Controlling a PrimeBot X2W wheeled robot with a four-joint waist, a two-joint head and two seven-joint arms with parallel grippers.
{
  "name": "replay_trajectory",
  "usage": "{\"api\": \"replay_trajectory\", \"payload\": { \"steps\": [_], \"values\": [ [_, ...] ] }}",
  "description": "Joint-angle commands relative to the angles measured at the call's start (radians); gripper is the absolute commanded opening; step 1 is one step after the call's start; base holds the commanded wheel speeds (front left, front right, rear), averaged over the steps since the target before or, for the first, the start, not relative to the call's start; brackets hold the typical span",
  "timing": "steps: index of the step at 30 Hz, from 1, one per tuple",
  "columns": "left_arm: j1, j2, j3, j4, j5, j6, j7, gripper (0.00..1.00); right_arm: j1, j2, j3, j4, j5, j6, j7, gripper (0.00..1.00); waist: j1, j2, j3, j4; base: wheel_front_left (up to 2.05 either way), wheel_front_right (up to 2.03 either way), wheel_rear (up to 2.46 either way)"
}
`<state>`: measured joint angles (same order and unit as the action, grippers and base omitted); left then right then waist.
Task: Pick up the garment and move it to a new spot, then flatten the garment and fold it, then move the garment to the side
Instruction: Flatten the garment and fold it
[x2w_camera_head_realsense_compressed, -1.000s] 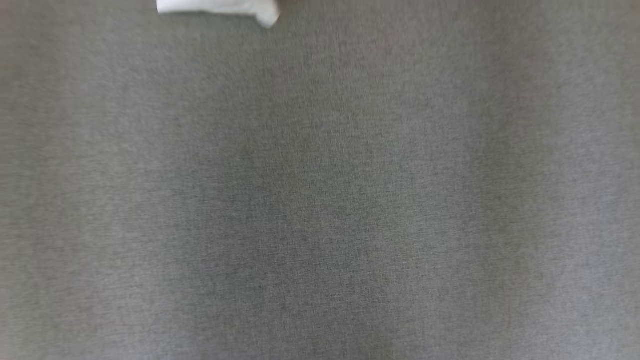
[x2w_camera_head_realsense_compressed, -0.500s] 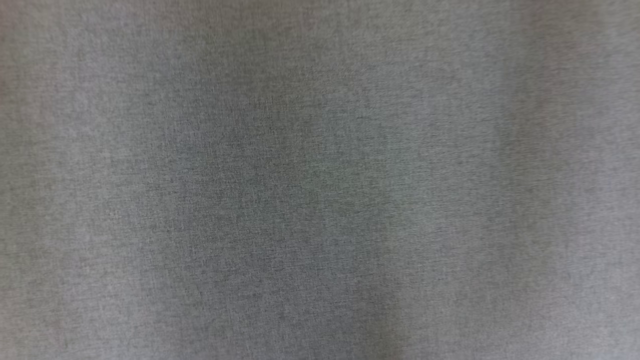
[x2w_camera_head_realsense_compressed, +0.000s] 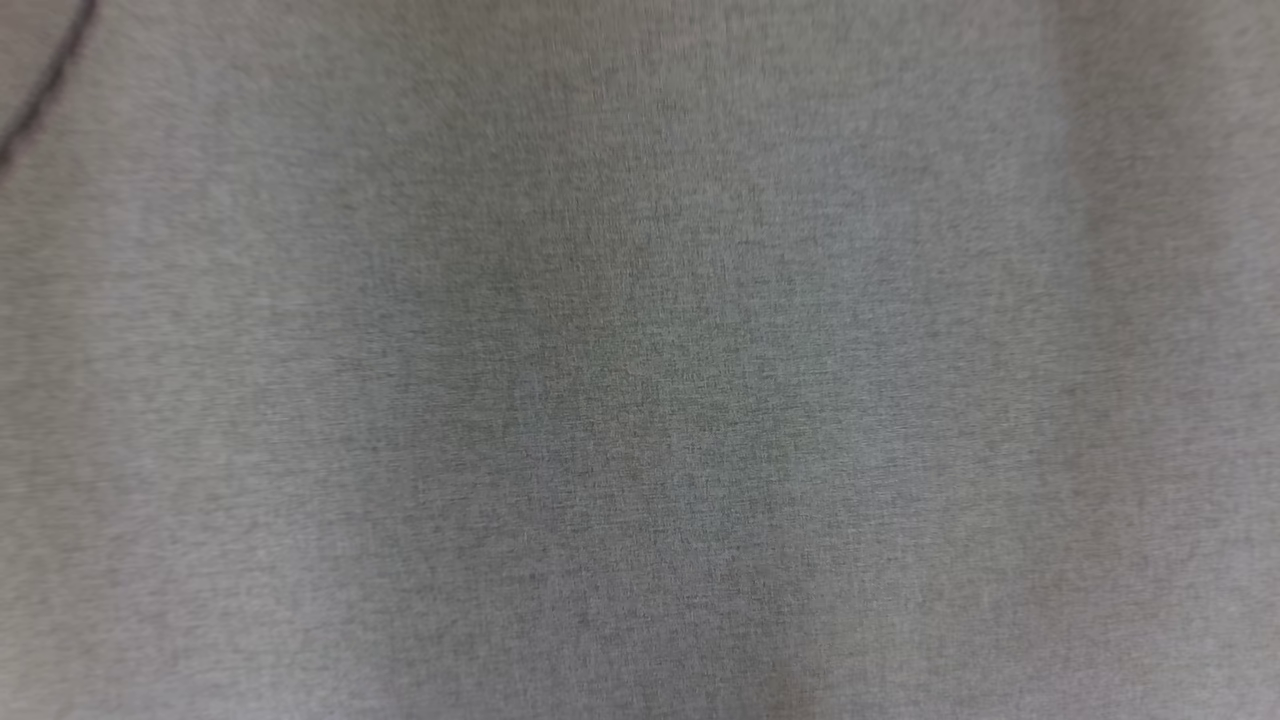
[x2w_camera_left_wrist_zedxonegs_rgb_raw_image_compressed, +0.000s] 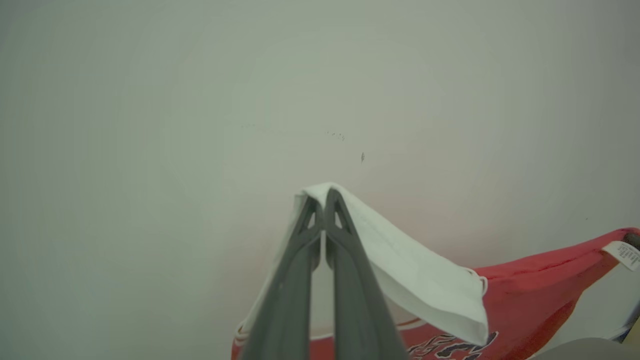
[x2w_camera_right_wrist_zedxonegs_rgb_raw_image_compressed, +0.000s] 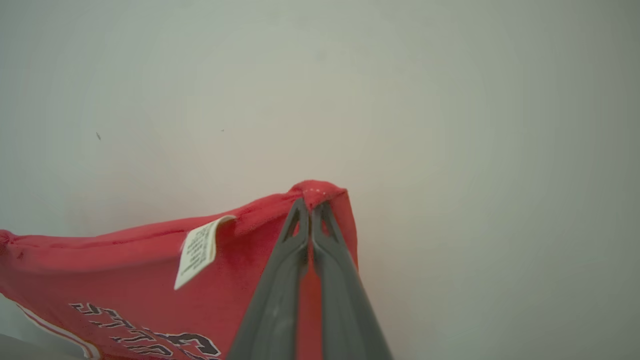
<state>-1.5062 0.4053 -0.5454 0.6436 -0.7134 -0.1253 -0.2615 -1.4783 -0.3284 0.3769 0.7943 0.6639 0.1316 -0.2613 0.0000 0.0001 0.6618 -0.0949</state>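
Note:
The garment (x2w_camera_right_wrist_zedxonegs_rgb_raw_image_compressed: 125, 270) is red with white trim, dark lettering and a white care label (x2w_camera_right_wrist_zedxonegs_rgb_raw_image_compressed: 199, 251). It hangs stretched between my two grippers. In the left wrist view my left gripper (x2w_camera_left_wrist_zedxonegs_rgb_raw_image_compressed: 325, 194) is shut on a white fold of the garment (x2w_camera_left_wrist_zedxonegs_rgb_raw_image_compressed: 420, 270), and the red body (x2w_camera_left_wrist_zedxonegs_rgb_raw_image_compressed: 545, 285) runs off to the lower right. My right gripper (x2w_camera_right_wrist_zedxonegs_rgb_raw_image_compressed: 310, 204) is shut on a red hemmed corner in the right wrist view. Both pairs of dark fingers are pressed together over the cloth.
A blurred grey woven surface (x2w_camera_head_realsense_compressed: 640, 380) lies under the head view, with a thin dark curved line (x2w_camera_head_realsense_compressed: 42, 92) at its top left. Behind the garment in both wrist views is a plain pale surface (x2w_camera_left_wrist_zedxonegs_rgb_raw_image_compressed: 200, 100) with a few small dark specks.
The head view has shifted, so the camera moved: a white thing at the top edge slid out of the picture, and a dark curved line has come in at the top left.

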Motion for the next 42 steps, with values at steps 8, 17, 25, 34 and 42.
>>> {"api": "replay_trajectory", "payload": {
  "steps": [8,17,25,34,42],
  "values": [
    [0.468,0.020,0.113,-0.282,-0.016,0.010,-0.005,0.00,0.382,-0.071,0.020,-0.252,0.116,-0.002,-0.005,0.00,0.0000,-0.0001,-0.212,0.022,0.00,0.00,0.00],
    [0.813,0.016,0.136,-0.456,0.025,0.086,-0.005,0.00,0.685,-0.081,0.002,-0.356,0.146,-0.002,-0.005,0.00,0.0000,-0.0001,-0.346,0.025,0.00,0.00,0.00],
    [1.167,-0.066,0.272,-0.620,0.032,0.137,-0.005,0.00,0.943,-0.039,-0.031,-0.410,0.108,-0.002,-0.005,0.00,0.0000,-0.0001,-0.452,0.013,0.00,0.00,0.00],
    [1.415,-0.167,0.330,-0.630,0.069,0.098,-0.005,0.00,1.141,-0.043,-0.055,-0.436,0.121,-0.002,-0.005,0.00,0.0000,-0.0001,-0.526,0.027,0.00,0.00,0.00],
    [1.558,-0.197,0.324,-0.609,0.086,0.091,-0.005,0.00,1.297,-0.075,-0.051,-0.471,0.158,-0.002,0.064,0.00,0.0000,-0.0001,-0.569,0.035,0.00,0.00,0.00]
  ]
}}
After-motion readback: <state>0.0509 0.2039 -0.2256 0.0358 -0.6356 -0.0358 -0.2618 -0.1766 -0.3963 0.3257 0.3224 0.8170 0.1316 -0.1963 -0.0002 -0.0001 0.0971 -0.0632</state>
